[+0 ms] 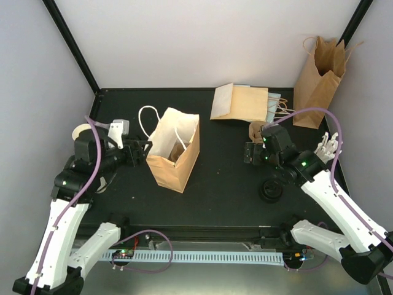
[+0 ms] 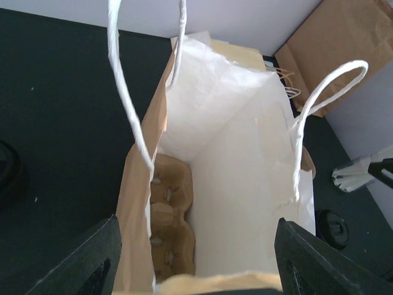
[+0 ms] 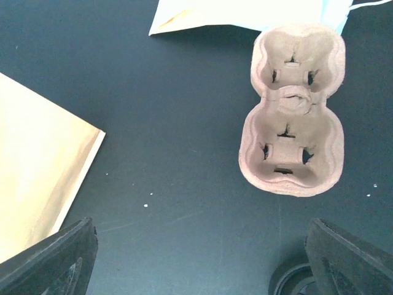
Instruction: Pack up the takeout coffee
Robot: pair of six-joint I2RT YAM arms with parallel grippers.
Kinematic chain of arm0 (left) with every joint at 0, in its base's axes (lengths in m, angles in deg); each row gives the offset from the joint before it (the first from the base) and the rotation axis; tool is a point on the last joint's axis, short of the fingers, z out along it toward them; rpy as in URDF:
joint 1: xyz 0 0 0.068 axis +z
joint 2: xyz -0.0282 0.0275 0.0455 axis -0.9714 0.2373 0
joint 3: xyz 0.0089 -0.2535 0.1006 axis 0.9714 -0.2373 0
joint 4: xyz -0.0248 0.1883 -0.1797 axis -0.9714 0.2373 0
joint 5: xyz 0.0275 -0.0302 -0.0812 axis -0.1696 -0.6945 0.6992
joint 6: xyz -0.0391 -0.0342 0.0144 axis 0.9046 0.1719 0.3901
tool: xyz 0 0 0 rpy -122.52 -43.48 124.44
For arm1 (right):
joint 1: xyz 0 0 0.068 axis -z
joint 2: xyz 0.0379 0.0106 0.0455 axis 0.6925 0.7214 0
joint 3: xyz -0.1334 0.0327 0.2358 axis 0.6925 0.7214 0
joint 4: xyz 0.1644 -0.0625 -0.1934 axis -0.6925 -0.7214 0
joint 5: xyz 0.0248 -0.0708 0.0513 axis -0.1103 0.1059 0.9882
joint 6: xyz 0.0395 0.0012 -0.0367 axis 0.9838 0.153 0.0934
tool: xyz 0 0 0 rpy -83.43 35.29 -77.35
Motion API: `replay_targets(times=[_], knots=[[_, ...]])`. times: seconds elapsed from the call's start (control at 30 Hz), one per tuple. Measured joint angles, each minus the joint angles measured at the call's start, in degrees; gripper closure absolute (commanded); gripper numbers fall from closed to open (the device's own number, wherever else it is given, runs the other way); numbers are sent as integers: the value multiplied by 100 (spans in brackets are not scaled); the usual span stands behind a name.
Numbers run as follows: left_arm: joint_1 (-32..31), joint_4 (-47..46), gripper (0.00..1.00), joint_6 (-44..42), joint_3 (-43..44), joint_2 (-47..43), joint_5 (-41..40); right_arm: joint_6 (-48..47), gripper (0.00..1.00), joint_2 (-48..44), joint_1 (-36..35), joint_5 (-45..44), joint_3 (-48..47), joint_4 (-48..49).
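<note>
A tan open bag (image 1: 166, 169) stands upright on a black table (image 1: 221, 196), its mouth spread so cups can drop straight in. One pulp carrier (image 2: 169, 227) lies at the bag's bottom, seemingly there to seat them. The left gripper (image 1: 141, 152) sits just left of the bag. Its jaws are apart, with the bag's near edge between them but not pinched, probably to steady the paper.

Right of the bag, the right gripper (image 1: 250, 153) hovers over a spare carrier (image 3: 293, 110), jaws wide and empty. One cup (image 1: 270, 190) shows only as a round black lid — it stands on the table right of the bag, nearer the arms. No cup is in the bag.

Behind and right of the bag lie flat bags (image 1: 239, 102) — at least two. One corner bag (image 1: 318, 77) stands farther right.
</note>
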Motion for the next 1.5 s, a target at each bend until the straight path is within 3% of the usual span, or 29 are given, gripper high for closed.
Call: replay_targets(times=[0.13, 0.33, 0.63, 0.8, 1.13, 1.3, 1.5], knots=[[0, 358, 27, -52, 2, -299, -42, -4, 6, -46, 2, -105, -22, -15], [0, 688, 18, -116, -31, -656, -63, 11, 3, -2, 2, -114, -199, -166], [0, 874, 19, -66, -428, -1058, -96, 66, 3, 334, 17, 267, -387, -240], [0, 739, 33, 195, -1021, -1292, 240, -107, 7, 494, 22, 966, -389, -87], [0, 140, 98, 1246, -3108, -1808, 723, -269, 7, 643, 15, 2380, -199, 894], [-92, -708, 98, 1871, -4308, -2074, 918, -321, 8, 671, 15, 2583, -114, 1121], [-227, -1694, 98, 2396, -4990, -1971, 901, -365, 9, 673, 15, 2664, -4, 1270]])
